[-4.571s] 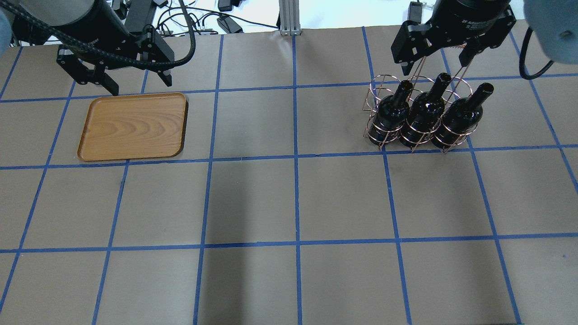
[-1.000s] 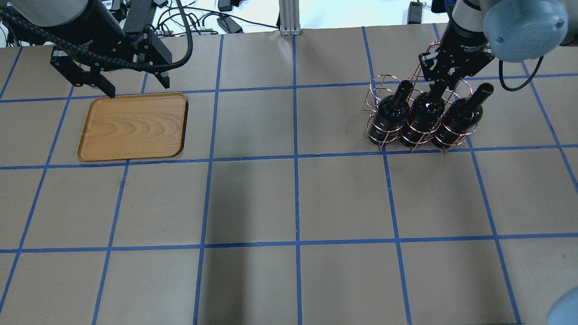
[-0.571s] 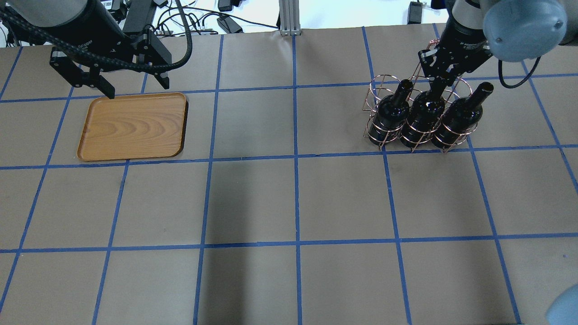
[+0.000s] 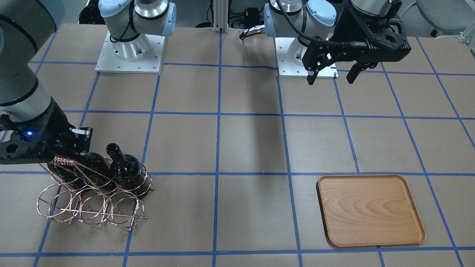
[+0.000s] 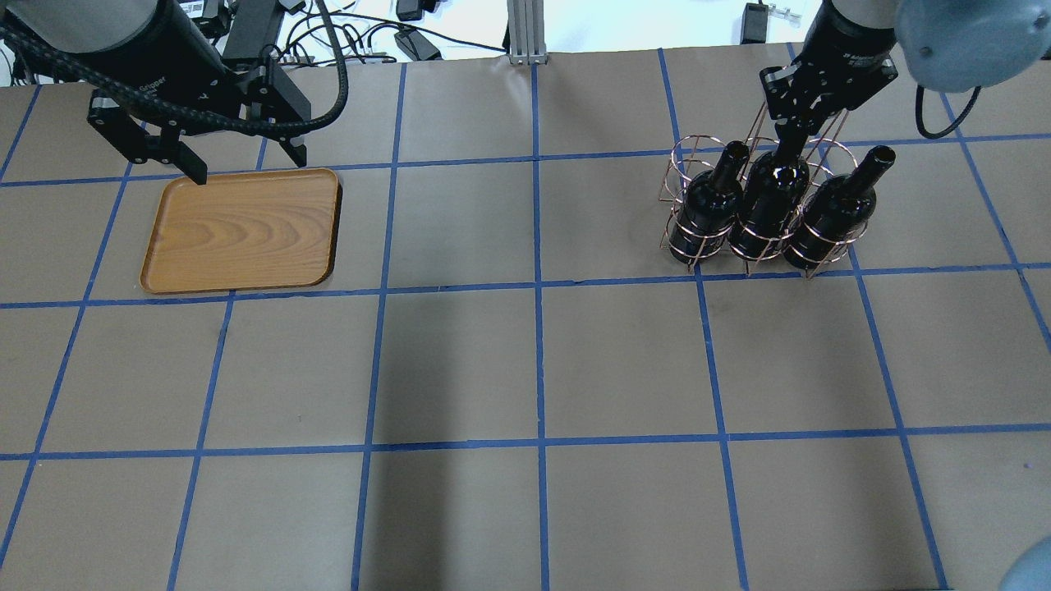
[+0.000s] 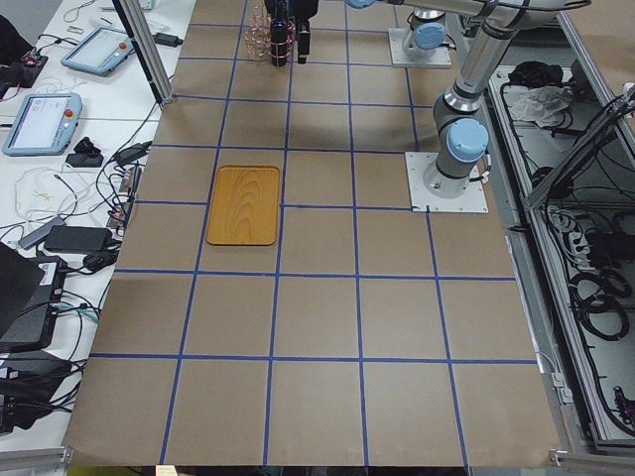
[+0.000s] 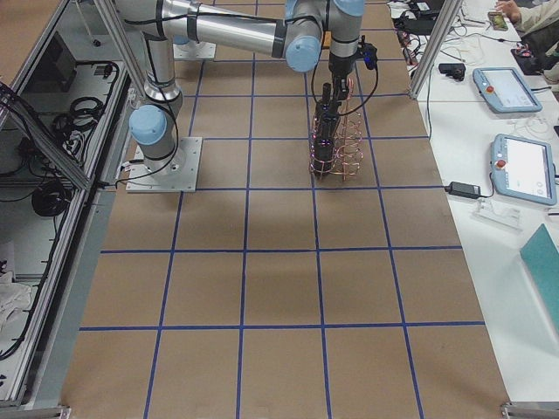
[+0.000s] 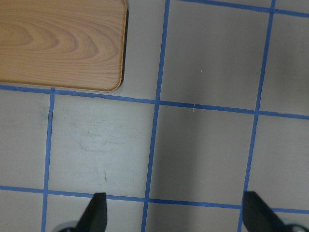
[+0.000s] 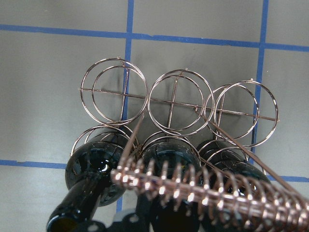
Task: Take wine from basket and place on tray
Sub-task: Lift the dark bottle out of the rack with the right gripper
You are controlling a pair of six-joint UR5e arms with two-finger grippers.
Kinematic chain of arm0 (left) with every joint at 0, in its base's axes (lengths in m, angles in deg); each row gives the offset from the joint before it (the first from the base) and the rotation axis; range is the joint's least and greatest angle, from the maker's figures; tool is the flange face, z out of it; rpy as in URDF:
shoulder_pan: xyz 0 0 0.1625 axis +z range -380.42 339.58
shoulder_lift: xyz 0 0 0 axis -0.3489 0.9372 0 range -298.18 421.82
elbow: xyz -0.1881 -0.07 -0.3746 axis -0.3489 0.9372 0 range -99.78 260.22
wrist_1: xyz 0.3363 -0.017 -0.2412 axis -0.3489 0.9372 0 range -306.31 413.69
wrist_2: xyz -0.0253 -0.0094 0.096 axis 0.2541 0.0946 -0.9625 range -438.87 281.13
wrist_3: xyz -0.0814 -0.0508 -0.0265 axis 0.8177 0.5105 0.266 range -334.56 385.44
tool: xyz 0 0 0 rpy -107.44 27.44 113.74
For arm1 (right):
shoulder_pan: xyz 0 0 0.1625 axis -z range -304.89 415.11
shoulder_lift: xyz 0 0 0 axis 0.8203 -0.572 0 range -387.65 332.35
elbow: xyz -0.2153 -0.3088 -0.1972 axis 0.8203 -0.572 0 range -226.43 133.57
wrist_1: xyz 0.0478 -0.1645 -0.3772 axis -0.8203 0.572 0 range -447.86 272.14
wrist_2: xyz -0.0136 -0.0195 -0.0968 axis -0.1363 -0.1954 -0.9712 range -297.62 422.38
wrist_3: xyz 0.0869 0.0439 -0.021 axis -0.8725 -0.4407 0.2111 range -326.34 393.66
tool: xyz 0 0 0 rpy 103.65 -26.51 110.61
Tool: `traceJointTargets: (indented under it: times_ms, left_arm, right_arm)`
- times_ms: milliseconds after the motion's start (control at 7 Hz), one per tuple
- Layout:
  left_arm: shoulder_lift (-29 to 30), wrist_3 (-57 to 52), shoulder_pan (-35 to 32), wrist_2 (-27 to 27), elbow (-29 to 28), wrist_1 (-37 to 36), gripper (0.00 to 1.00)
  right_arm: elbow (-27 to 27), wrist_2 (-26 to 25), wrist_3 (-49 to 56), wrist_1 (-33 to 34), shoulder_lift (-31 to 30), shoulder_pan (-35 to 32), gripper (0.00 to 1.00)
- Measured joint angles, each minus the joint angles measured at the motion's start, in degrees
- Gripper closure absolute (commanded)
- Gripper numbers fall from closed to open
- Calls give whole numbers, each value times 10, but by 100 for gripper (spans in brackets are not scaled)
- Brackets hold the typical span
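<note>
**Copper rack, one claw on the middle neck**

Near-black and glossy, the wine (image 5: 768, 201) stands in the middle of three bottles in the basket (image 5: 675, 164), its base inside a wire ring; the tray-side bottle (image 5: 706, 209) and the outer bottle (image 5: 833, 209) flank it, just beside it; all three sit in the row of rings on the robot's side. The right gripper (image 5: 792, 141) comes down from above, its fingers pinching the wine's neck; the coil-wrapped handle (image 9: 193, 186) runs close beside it. The left gripper (image 5: 246, 164) hangs high above the table (image 5: 534, 361), well clear of the tray (image 5: 242, 230), its jaws spread wide; the tray lies flat on the brown paper, well apart from the basket.
</note>
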Motion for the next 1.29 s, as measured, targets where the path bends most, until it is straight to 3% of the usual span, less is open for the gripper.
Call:
traceJointTargets:
  times_ms: [714, 1000, 1286]
  left_arm:
    - [-1, 0, 0, 0, 2, -1, 0]
    - [-1, 0, 0, 0, 2, -1, 0]
    - [-1, 0, 0, 0, 2, -1, 0]
  right_arm:
    - [-64, 10, -24, -174, -105, 13, 86]
    - [-63, 39, -158, -206, -122, -48, 87]
    - [-60, 38, -327, -154, -85, -172, 87]
